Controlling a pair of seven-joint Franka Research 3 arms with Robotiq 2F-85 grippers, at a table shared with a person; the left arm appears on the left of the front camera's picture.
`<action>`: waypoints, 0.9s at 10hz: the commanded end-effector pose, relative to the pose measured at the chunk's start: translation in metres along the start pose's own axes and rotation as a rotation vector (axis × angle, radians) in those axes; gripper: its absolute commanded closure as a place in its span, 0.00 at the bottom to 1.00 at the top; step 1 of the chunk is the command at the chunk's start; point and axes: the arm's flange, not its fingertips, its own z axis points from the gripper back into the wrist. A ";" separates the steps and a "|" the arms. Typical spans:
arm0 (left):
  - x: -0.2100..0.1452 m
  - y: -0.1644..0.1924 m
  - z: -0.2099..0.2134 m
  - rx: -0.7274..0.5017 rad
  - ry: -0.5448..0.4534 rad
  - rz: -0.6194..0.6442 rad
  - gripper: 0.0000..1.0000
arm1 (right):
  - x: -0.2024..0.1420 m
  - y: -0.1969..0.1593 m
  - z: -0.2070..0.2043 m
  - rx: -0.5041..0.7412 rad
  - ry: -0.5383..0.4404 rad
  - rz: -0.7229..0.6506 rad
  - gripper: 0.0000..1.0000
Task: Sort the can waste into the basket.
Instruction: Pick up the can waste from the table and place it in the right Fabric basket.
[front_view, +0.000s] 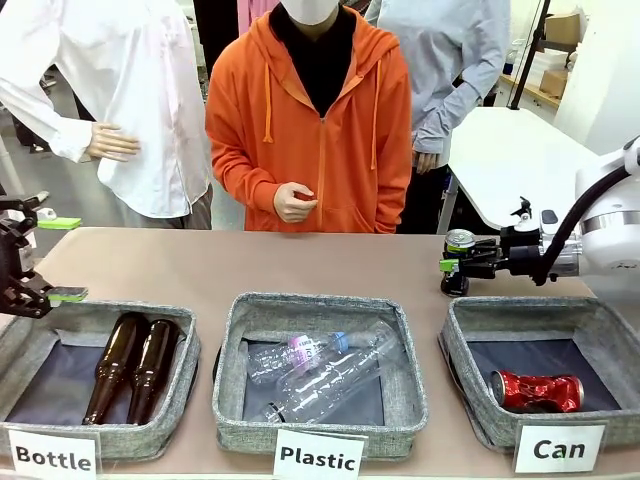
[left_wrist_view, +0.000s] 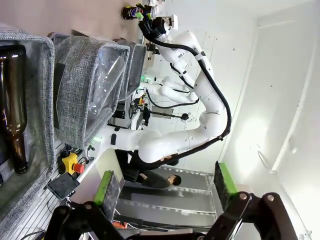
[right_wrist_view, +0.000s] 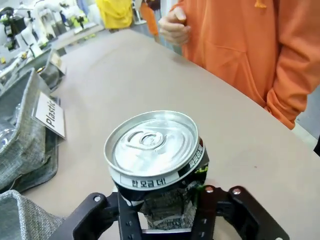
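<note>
Right hand is clamped on the dark blue-black metal drink can with silver top, held upright beside the far left corner of the low grey woven-fabric basket carded "Can", at the surface's right end. A crushed shiny red can already lies inside. Judgement: carry the can over the dark lining, clear of the rim, and let go low. Left hand stands open over the "Bottle" basket's far left corner.

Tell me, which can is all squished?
The red can lying in the Can basket. The dark can in the right end effector keeps its round top, but its body is dented.
</note>
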 end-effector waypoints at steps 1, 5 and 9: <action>-0.004 -0.001 0.001 -0.006 0.007 0.001 0.00 | 0.004 -0.007 -0.001 0.014 -0.006 -0.001 0.97; -0.004 -0.001 0.001 -0.006 0.007 0.001 0.00 | 0.054 0.039 0.032 0.078 -0.037 0.083 1.00; -0.004 -0.001 0.001 -0.006 0.007 0.001 0.00 | 0.107 0.153 0.110 0.287 0.046 0.381 1.00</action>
